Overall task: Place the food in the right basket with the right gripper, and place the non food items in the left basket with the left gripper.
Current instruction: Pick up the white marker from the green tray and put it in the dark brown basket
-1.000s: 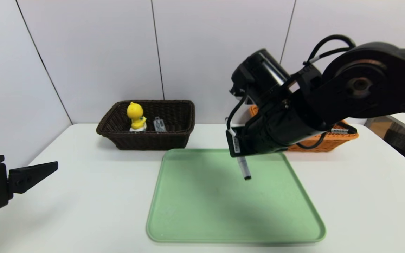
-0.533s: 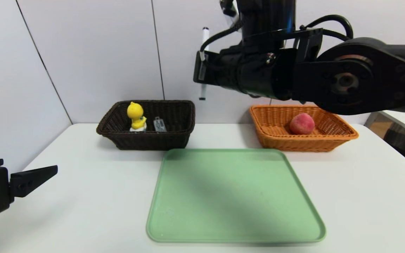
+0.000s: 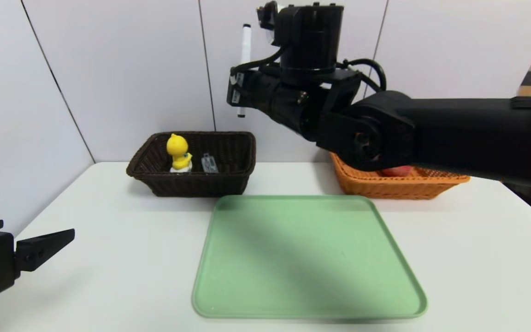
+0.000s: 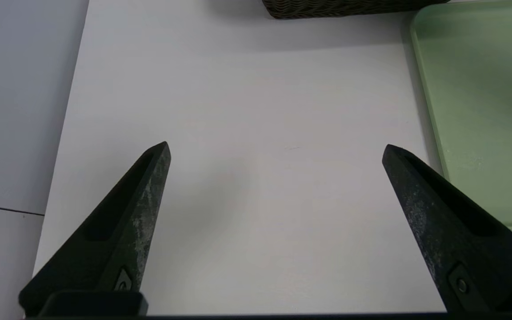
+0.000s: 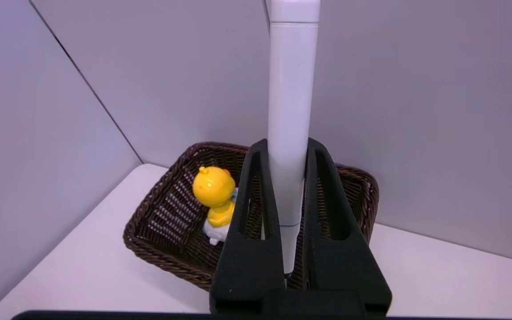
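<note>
My right gripper is shut on the slim white pen, held upright high in the air, above the right end of the dark brown left basket. In that basket stand the yellow duck toy and the flat grey case. The orange-tan right basket is partly hidden behind my right arm; only a sliver of the peach shows inside it. My left gripper hovers open and holds nothing over the table's near left.
A bare green tray lies in the middle of the white table, in front of both baskets. Grey wall panels stand close behind the baskets. My right arm stretches across the upper right of the head view.
My right arm has carried the pen up and to the left, to above the dark basket. The left gripper has barely moved.
</note>
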Tool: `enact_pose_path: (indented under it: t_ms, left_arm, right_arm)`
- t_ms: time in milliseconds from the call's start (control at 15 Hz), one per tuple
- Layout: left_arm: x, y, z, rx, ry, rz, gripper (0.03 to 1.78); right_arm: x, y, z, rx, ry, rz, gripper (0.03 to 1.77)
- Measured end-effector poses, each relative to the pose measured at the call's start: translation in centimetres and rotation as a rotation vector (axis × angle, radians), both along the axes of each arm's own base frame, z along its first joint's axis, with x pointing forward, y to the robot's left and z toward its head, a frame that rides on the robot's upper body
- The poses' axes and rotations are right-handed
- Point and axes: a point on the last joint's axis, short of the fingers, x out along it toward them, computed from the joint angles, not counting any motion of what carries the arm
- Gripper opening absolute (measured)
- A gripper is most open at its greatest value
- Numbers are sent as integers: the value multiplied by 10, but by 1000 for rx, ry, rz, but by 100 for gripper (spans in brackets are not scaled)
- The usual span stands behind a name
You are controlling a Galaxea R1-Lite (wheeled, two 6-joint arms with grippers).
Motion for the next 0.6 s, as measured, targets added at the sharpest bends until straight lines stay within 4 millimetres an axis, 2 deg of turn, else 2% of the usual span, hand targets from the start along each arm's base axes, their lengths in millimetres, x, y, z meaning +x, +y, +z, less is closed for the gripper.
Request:
enact_pose_path:
  t_ms: [267,600]
  left_arm:
    - [3,-1,1,3,3,-3,169]
    - [6,-2,-1,6,17,-4,169]
  right_arm:
    - [18,17,-28,35,-35,-3,17]
    - [41,37,-81,-6,-37,-6,17]
